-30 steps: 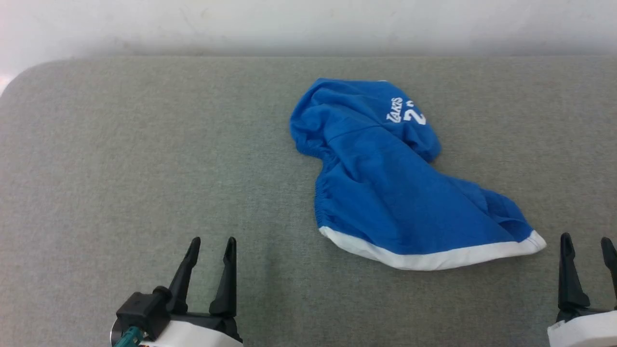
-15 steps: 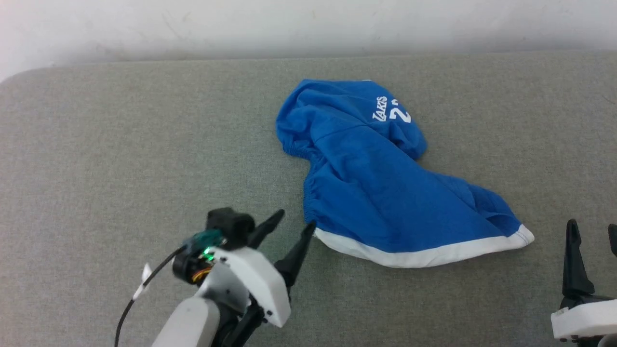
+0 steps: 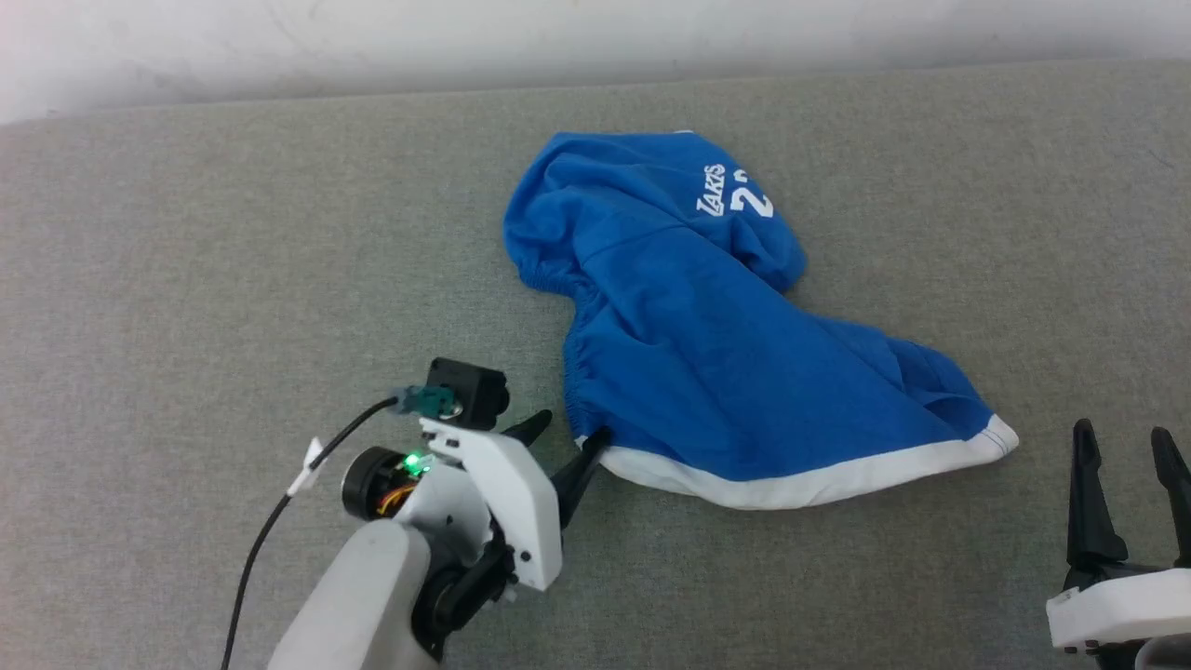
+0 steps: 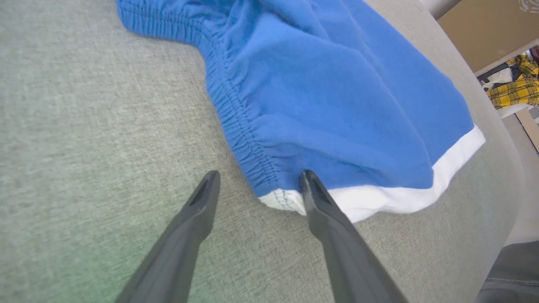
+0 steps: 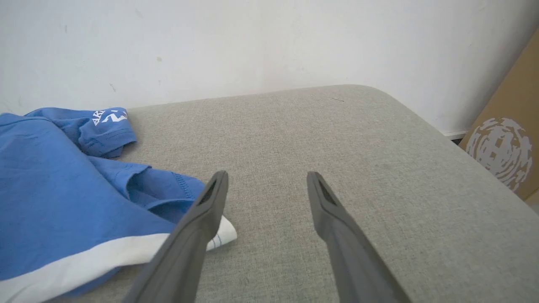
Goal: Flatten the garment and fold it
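The blue garment lies crumpled on the grey cushion, with a white band along its near edge and white lettering at its far end. My left gripper is open at the garment's near left corner, where the gathered waistband meets the white band; one finger lies over that corner, the other on bare cushion. My right gripper stands open just right of the white band's right end, apart from it. The garment fills the left of the right wrist view.
The grey cushion runs to a white wall at the back. Its rounded right edge drops off beside a brown cardboard box. Yellow plaid cloth lies beyond the cushion.
My left arm has swung up and right from the bottom edge to the garment's near left corner. The camera shifted, so the garment sits further left. The right gripper kept its place.
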Controlling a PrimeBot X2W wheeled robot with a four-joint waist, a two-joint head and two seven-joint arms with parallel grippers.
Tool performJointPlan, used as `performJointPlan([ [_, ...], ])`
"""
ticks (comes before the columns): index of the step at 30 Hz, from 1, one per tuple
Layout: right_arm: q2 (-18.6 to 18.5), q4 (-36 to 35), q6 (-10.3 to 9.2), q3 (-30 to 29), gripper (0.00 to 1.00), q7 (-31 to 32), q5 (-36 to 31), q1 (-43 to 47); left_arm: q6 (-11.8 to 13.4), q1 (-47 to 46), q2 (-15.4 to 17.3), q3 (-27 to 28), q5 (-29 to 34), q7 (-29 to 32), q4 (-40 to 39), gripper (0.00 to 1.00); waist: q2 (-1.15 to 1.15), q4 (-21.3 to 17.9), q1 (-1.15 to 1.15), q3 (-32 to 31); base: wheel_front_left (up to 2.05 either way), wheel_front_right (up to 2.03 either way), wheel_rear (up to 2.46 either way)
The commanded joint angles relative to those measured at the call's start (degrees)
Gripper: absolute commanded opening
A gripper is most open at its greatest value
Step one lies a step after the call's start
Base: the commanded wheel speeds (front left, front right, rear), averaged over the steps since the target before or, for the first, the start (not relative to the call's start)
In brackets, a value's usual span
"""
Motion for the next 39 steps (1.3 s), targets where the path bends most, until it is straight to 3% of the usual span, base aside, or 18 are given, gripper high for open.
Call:
performJointPlan([
  [1,0.11,0.14,-0.05,0.07,1.00,-0.31,0.26,-1.01,0.18,-1.31,-0.45,-0.21,-0.25,0.27,0.58,1.00,0.00,-0.29,-0.01,0.45,0.00,0.00,0.00],
  [7,0.11,0.82,-0.05,0.47,1.00,-0.76,0.51,-1.84,-0.27,-3.92,-0.93,-2.21,-0.26,2.24,5.44,1.00,0.00,-0.79,-0.01,1.72,0.00,0.00,0.00],
  [8,0.11,1.01,-0.05,0.49,1.00,-0.85,0.56,-2.04,-0.41,-4.20,-0.91,-2.63,-0.23,2.24,6.08,0.56,0.00,-0.85,-0.01,1.87,0.00,0.00,0.00],
  [9,0.11,1.18,-0.05,0.49,1.00,-0.94,0.61,-2.24,-0.52,-4.43,-0.92,-2.86,-0.27,1.99,6.55,0.00,0.00,-0.87,-0.01,1.97,0.00,0.00,0.00],
  [13,0.11,1.70,-0.05,-0.11,1.00,-1.21,0.68,-2.70,-1.03,-4.60,-0.31,-3.82,-0.99,1.08,6.61,0.00,0.00,-0.16,-0.01,1.93,0.00,0.00,0.00],
  [17,0.11,1.97,-0.05,-0.22,1.00,-1.29,0.42,-2.90,-1.12,-4.04,2.48,-3.28,-0.60,-0.50,3.66,0.00,0.00,1.28,-0.01,1.08,0.00,0.00,0.00],
  [22,0.11,1.85,-0.05,-0.35,1.00,-0.90,0.09,-2.68,1.18,-0.88,7.18,-0.58,0.73,-1.78,-3.98,0.00,0.00,3.18,-0.01,-0.28,0.00,0.00,0.00],
  [27,0.11,1.57,-0.05,-0.24,1.00,0.07,-0.19,-2.21,3.59,6.66,10.80,0.14,0.37,1.39,-12.18,0.00,0.00,4.58,-0.01,-0.81,0.00,0.00,0.00],
  [31,0.12,1.39,-0.05,0.24,1.00,1.15,-0.29,-2.02,4.78,12.89,10.72,-0.43,-2.19,3.70,-14.93,0.00,0.00,5.19,-0.01,-0.88,0.00,0.00,0.00],
  [39,0.12,0.26,-0.05,3.87,1.00,5.32,0.24,-1.58,7.18,15.10,7.58,1.57,-3.13,-2.61,-13.99,0.00,0.00,5.47,-0.01,-0.92,0.00,0.00,0.00],
])
